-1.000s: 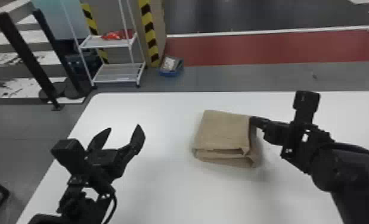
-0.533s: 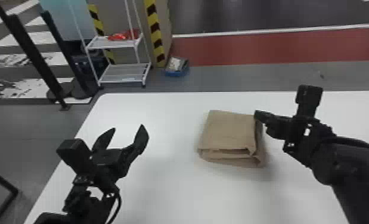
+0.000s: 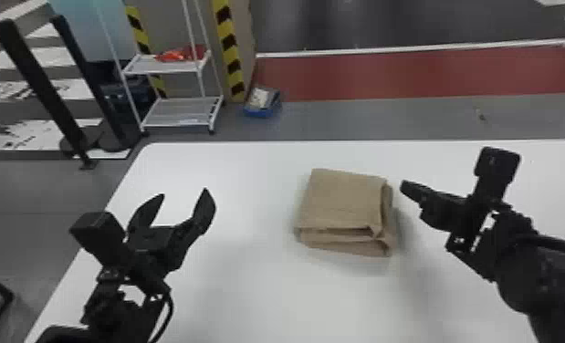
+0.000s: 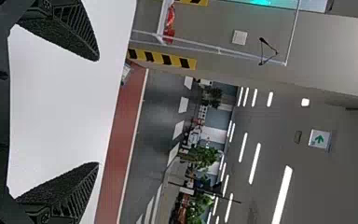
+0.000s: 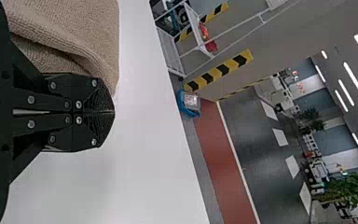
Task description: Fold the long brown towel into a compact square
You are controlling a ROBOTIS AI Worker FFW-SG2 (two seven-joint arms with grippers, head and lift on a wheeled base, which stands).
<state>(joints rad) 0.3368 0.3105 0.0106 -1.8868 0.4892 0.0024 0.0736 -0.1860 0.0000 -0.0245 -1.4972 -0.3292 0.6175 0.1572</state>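
The towel (image 3: 340,200) looks soft, light — best pinched through every layer; left gripper (image 3: 185,193), jaws parted — right gripper (image 5: 113,111), jaws clenched, empty.

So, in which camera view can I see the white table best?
The head view: it shows the white table from above, with its far and left edges. The left wrist view shows part of its top between the open fingers; the right wrist view, part beside the folded towel.

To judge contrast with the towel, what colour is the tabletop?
Plain white; the tabletop shows best in the head view.
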